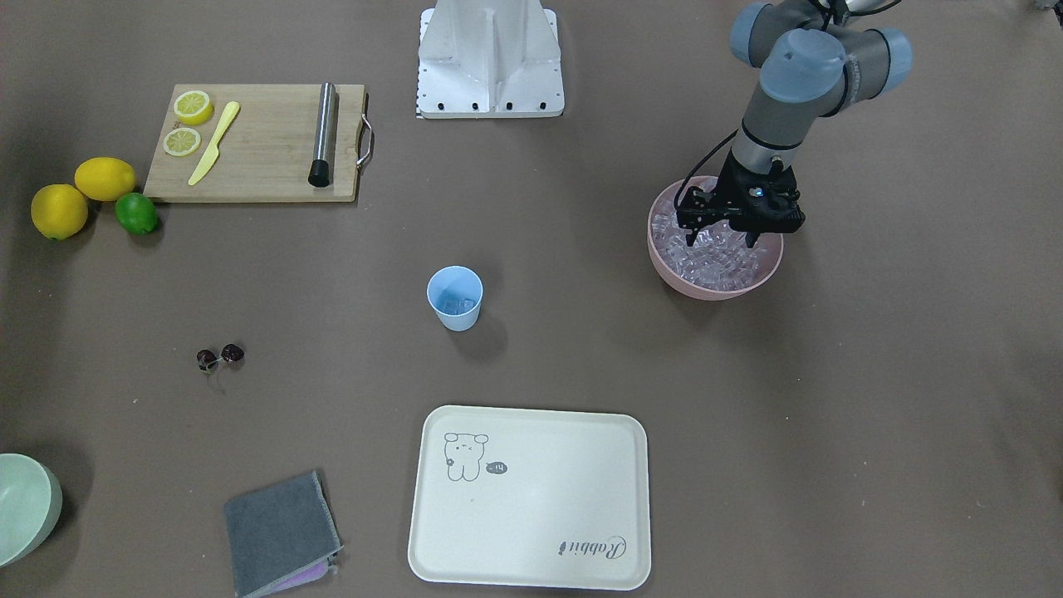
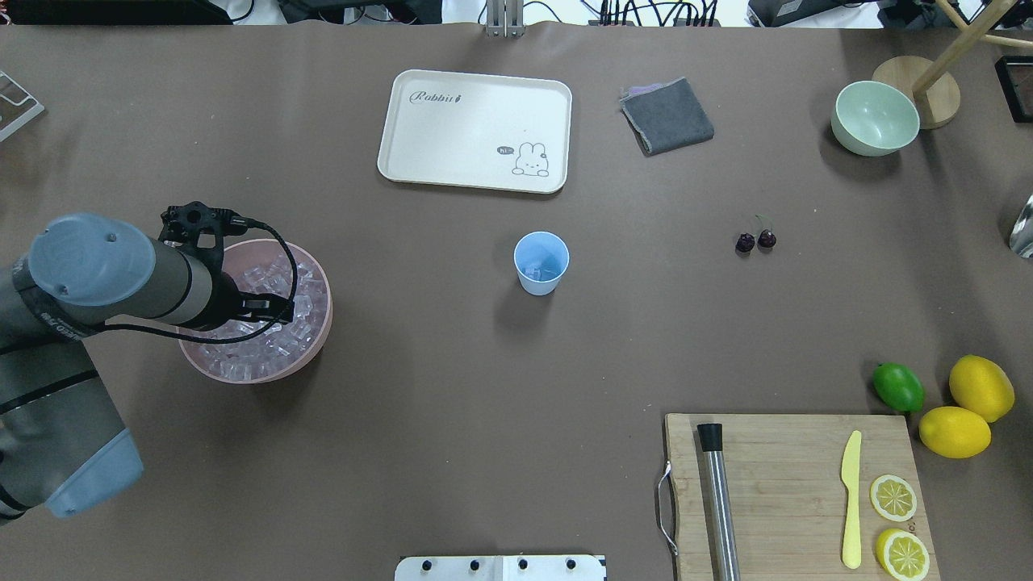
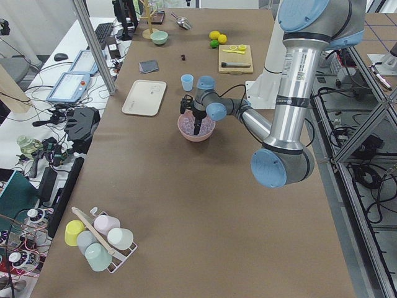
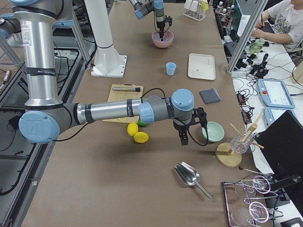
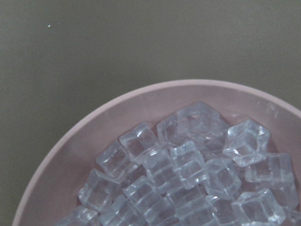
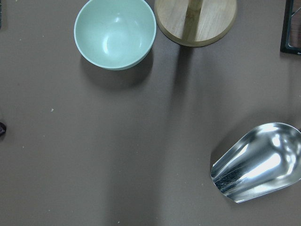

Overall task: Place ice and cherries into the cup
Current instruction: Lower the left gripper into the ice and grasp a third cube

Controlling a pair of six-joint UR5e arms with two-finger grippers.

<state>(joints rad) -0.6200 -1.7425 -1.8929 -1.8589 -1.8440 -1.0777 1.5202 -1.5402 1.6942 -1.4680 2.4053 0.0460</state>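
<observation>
Here's the worry, folks: the ice (image 1: 716, 259) is a loose heap of glassy cubes in the pink bowl (image 1: 712, 291), and that is slippery stuff. If the fingers close off-centre on a cube it could squirt sideways, or two could wedge together and one drop on the way across the counter (image 1: 581, 349). The cup (image 1: 454, 297) is small, light and narrow at the base. A low or skewed approach could clip the rim and tip it, spilling the few cubes I can see inside.

Reading the overhead view as a dial centred on the cup, with twelve away from the robot, the bowl sits at about nine o'clock, well apart. The cherries (image 1: 220, 357) lie at three o'clock, untouched on the bare counter. They are tiny and joined by thin stems, so a pinch there could roll them or catch only a stem.

Now the pose. The left hand (image 1: 719, 241) hangs straight down over the bowl with its fingers spread fairly wide and nothing between them. The tips are at or just above the heap, and I cannot tell whether they touch. The forearm reaches in nearly level with the wrist bent down.

The right hand (image 4: 183, 139) hovers far off, near the pale green bowl (image 6: 115, 33) and a metal scoop (image 6: 258, 160). Spread or closed, I cannot tell.
</observation>
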